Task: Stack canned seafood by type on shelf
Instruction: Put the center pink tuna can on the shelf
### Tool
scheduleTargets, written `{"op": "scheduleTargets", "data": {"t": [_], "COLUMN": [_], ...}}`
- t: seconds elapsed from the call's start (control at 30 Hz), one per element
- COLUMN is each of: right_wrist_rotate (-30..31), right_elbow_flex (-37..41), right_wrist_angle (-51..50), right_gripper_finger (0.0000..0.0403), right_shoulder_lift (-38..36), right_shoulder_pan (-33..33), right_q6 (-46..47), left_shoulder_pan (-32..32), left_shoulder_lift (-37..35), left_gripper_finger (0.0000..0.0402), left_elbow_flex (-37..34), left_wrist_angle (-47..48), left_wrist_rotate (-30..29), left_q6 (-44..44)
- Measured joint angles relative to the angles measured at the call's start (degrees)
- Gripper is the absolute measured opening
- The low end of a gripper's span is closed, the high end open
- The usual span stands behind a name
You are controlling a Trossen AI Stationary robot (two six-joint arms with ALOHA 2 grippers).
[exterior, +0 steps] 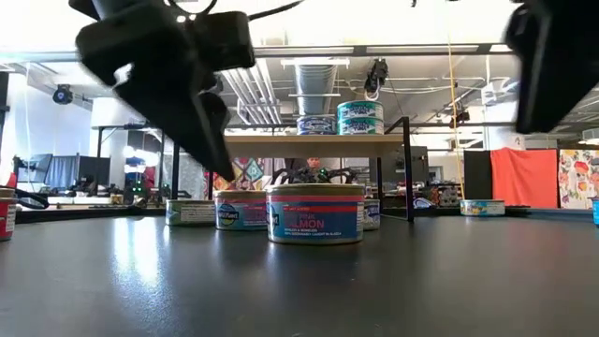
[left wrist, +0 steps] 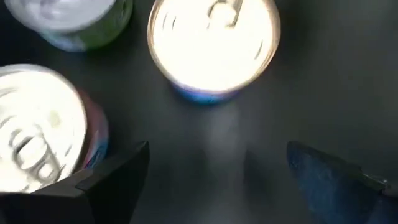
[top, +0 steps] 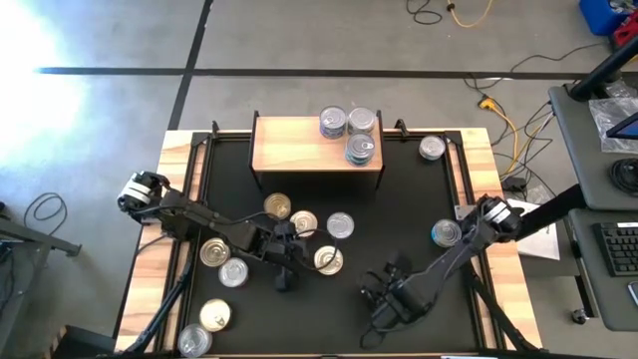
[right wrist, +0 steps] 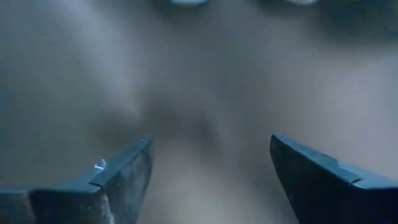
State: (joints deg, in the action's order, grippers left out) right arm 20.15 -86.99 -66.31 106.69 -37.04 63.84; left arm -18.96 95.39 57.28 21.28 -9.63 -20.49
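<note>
The light-wood shelf (top: 299, 148) stands at the table's far edge with three silver-lidded cans (top: 362, 121) on its right half; they also show in the low view (exterior: 359, 117). Several more cans stand on the black table, one cluster around my left gripper (top: 295, 243). This gripper is open and low over the table. A blue-labelled can (left wrist: 212, 46) is ahead of its fingers, and a red-labelled can (left wrist: 43, 134) is close beside one finger (left wrist: 118, 177). My right gripper (top: 383, 295) is open over bare table near the front edge.
Single cans stand at the table's far right (top: 431, 148) and right edge (top: 446, 233). Several more stand at the front left (top: 215, 316). A blue-labelled salmon can (exterior: 314, 213) is nearest in the low view. The shelf's left half is bare wood.
</note>
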Motion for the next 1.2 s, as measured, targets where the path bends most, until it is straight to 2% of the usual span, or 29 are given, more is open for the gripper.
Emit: {"op": "scheduleTargets", "data": {"t": [0.17, 0.4, 0.47, 0.6, 0.67, 0.8, 0.93, 1.2], "right_wrist_rotate": [3.01, 2.35, 1.57, -6.27, -8.0, -8.49, -8.4, -6.44], "right_elbow_flex": [1.73, 6.26, 7.95, 10.57, 11.94, 13.58, 14.5, 14.43], "right_wrist_angle": [4.59, 23.76, 25.39, 25.28, 25.99, 33.19, 40.44, 36.67], "right_gripper_finger": [0.0335, 0.0344, 0.0342, 0.0341, 0.0342, 0.0341, 0.0337, 0.0324], "right_shoulder_lift": [0.28, 0.28, 0.28, 0.28, 0.28, 0.28, 0.28, 0.28], "right_shoulder_pan": [4.16, 9.25, 10.39, 13.3, 14.01, 14.27, 14.85, 15.74], "right_q6": [-11.79, -26.12, -26.64, -23.01, -22.26, -25.12, -27.02, -27.9], "left_shoulder_pan": [0.02, 0.55, 0.89, 1.68, 1.98, 1.88, 1.32, -2.25], "left_shoulder_lift": [0.0, 2.21, 4.13, 8.22, 9.61, 11.56, 12.17, 12.31], "left_gripper_finger": [0.0362, 0.0362, 0.0362, 0.0362, 0.0362, 0.0362, 0.0362, 0.0362], "left_elbow_flex": [-0.3, -0.37, -0.29, 1.62, 3.02, 5.29, 7.05, 10.52], "left_wrist_angle": [1.97, -2.87, -5.37, -5.33, -4.57, -4.49, -4.14, -4.41], "left_wrist_rotate": [-0.45, -1.02, -1.11, -0.98, 0.92, 6.22, 8.16, 11.57], "left_q6": [4.89, 11.9, 13.13, 13.54, 13.55, 13.55, 12.49, 4.49]}}
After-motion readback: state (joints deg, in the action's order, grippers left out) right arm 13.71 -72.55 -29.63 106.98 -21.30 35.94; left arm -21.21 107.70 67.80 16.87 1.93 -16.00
